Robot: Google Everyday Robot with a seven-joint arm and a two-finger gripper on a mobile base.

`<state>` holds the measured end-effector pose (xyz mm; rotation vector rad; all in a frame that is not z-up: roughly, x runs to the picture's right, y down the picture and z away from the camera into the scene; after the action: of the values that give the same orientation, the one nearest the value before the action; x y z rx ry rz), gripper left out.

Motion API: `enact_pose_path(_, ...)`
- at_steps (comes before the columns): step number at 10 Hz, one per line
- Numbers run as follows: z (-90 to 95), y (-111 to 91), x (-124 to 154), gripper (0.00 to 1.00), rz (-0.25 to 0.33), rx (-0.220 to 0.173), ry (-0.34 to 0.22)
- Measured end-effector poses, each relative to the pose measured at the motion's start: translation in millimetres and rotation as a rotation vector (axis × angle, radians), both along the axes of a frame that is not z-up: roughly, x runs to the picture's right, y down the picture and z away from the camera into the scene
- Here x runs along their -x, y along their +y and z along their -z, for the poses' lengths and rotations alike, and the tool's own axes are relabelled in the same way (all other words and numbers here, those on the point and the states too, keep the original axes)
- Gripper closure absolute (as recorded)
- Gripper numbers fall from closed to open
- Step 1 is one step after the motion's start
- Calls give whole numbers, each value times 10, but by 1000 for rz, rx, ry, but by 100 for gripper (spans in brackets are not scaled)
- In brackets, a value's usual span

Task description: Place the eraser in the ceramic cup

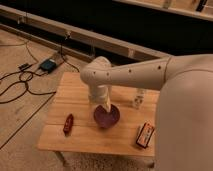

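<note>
**Desk:** What are you looking at?

**Operator:** I'm looking at a light wooden table (85,137) standing on a pale floor. Black cables (20,87) are trailing off to the left and a dark wall is running behind. The robot's white arm (130,75) is reaching in from the right and filling that whole side, so it is cutting the table's right end off from me.

**Desk:** What is being hidden?

**Operator:** The forearm is dropping down over the middle of the table and covering the stretch behind the purple bowl (107,119). I'm not making out the ceramic cup anywhere. A small clear bottle (138,97) is showing just right of the arm.

**Desk:** And the gripper?

**Operator:** The gripper (103,105) is hanging at the bowl's far rim, with only its pale tip showing. Its jaws are standing wide, and I'm seeing nothing between them.

**Desk:** Where is the eraser?

**Operator:** The eraser (145,135) is lying flat near the front right of the table. It is sitting well apart from the jaws, to their right and nearer the camera, right of the bowl. A small dark-red item (68,123) is lying at the front left.
</note>
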<state>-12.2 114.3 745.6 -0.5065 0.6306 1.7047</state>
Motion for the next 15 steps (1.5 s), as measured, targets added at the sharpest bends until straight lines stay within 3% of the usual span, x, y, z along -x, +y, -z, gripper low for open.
enact_pose_path(6,148,597,-1164,35,-124,44,127)
enact_pose_path(11,46,954,-1793,35,-206,51,152)
enact_pose_path(15,-25,1154,-2080,35,-221,65,170)
